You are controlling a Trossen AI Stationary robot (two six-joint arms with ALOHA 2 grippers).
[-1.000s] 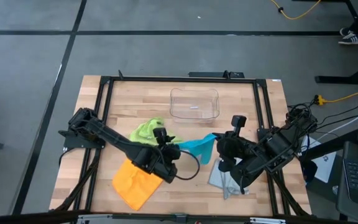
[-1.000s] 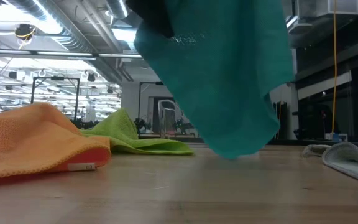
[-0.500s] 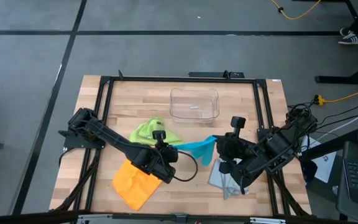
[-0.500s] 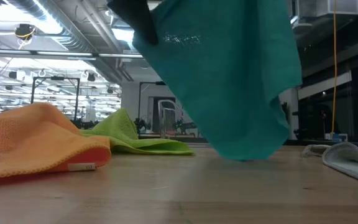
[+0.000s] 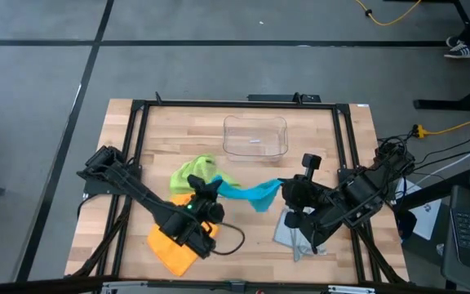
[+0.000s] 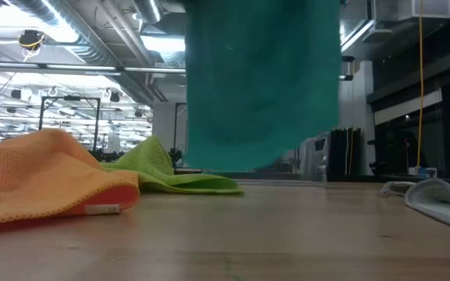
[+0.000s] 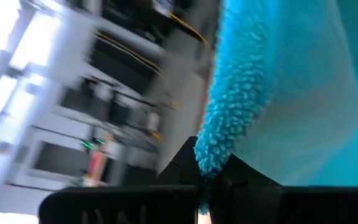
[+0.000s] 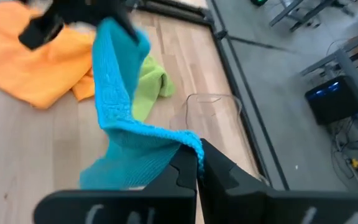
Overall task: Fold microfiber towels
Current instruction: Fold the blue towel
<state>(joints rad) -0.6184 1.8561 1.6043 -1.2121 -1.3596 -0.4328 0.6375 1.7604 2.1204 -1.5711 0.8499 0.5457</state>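
Note:
The teal blue towel (image 5: 247, 194) hangs in the air at the table's middle, stretched between my two grippers. My left gripper (image 5: 213, 186) is shut on its left end and my right gripper (image 5: 285, 188) on its right end. In the low view the teal towel (image 6: 260, 86) hangs as a flat sheet clear of the tabletop. The lime green towel (image 5: 192, 171) lies crumpled just beyond my left gripper. Under my left arm, at the near left, the orange towel (image 5: 172, 245) lies on the table. Below my right arm rests the pale grey-blue towel (image 5: 290, 235). My left gripper pinches a fuzzy edge of the teal towel (image 7: 215, 152) between its two fingers, at the towel's left end. It comes in roughly level from the table's near left. The cloth spreads away from the fingers and is lifted clear. My right gripper pinches the towel's upper right corner (image 8: 193, 146) between its two fingers, slanting down from the table's right. From there the top edge runs across to the left gripper (image 8: 73, 15), sagging a little, and the rest hangs below.
A clear plastic bin (image 5: 255, 135) stands at the table's far middle. A black frame (image 5: 137, 122) runs around the tabletop. Bare wood lies near the front edge, between the orange and grey-blue towels.
My left gripper has taken hold of the teal towel's left end and drawn it toward the table's left edge, rolling its wrist. The towel has spread out between both grippers, and its lower edge has risen clear of the table. My right gripper has stayed in place.

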